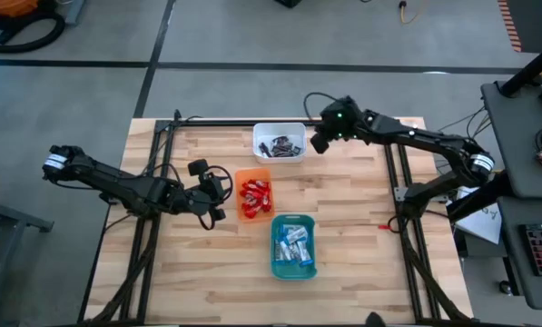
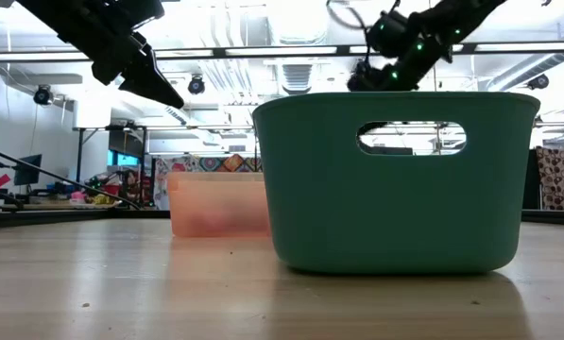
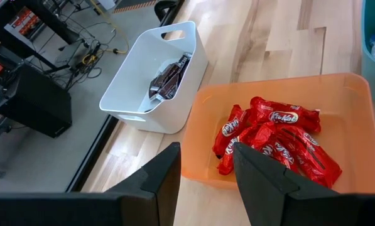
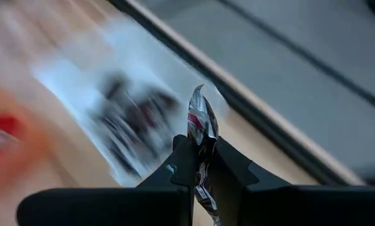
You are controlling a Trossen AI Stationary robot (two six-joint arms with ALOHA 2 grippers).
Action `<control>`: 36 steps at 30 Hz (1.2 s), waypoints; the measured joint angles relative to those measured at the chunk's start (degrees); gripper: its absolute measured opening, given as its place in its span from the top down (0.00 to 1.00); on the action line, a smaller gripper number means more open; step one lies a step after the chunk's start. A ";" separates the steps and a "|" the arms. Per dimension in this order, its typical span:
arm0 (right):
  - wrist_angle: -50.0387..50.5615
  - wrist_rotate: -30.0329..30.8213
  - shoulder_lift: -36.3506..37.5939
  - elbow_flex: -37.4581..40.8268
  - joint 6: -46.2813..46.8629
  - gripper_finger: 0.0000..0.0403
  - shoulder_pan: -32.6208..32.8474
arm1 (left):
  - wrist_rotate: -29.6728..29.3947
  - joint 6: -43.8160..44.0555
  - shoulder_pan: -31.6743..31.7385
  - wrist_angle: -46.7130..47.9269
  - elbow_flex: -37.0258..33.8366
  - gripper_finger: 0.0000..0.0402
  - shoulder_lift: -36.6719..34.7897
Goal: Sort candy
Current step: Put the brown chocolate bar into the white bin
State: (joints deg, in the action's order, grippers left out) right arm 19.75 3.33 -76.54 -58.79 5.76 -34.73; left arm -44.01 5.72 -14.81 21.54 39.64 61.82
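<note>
Wooden table [image 1: 361, 236], three trays in a loose diagonal down its middle. Teal tray [image 1: 293, 245], nearest the front edge, holds blue-and-white candies [image 1: 295, 247]; in the low view it fills the foreground and blocks most of the rest. Orange tray [image 1: 254, 194] sits just beside the left gripper's fingertips, on the side it points toward, full of red candies [image 3: 272, 135]. White tray [image 1: 280, 141], at the far edge, holds dark brown/silver candies [image 3: 168, 78] and lies just beside the right gripper, toward the table's centre.

Left arm [image 1: 116, 182] reaches in high over the left half of the table. Left gripper [image 1: 218, 195]: fingers apart with a clear gap, nothing between them, tips pointing at the orange tray's near wall. From its wrist view the white tray lies beyond the orange one.

Right arm [image 1: 416, 136] stretches along the far edge from the right. Right gripper [image 4: 203, 166]: fingers pressed together, pinching a silver wrapped candy [image 4: 201, 125] that sticks up past the fingertips, its lower end hanging below them. Gripper is raised off the table, at the white tray's right edge; the tray beyond it is blurred in its wrist view.
</note>
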 joint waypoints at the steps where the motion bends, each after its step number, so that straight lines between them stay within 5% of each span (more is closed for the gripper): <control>1: -4.57 -2.10 0.36 1.13 -0.46 0.93 0.16 | 0.00 0.00 -0.01 0.00 0.00 0.68 0.00; 6: -27.93 -9.71 -0.62 6.99 -1.25 0.93 1.52 | 0.00 0.00 -0.02 -0.02 0.00 0.68 0.00; 12: -44.59 -9.79 -4.81 11.51 -0.72 0.93 2.22 | 0.00 0.00 -0.02 -0.03 -0.02 0.68 0.00; 22: -49.72 -9.28 -11.79 11.53 3.27 0.92 2.20 | 0.00 0.00 -0.02 -0.02 -0.02 0.68 0.00; 36: -50.07 -7.71 -14.70 11.49 5.01 0.78 2.09 | 0.00 0.10 -0.02 -0.02 -0.02 0.68 0.00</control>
State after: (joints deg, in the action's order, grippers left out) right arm -30.33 -4.38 -91.24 -47.31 10.77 -32.64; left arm -44.01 5.82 -14.83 21.52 39.62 61.82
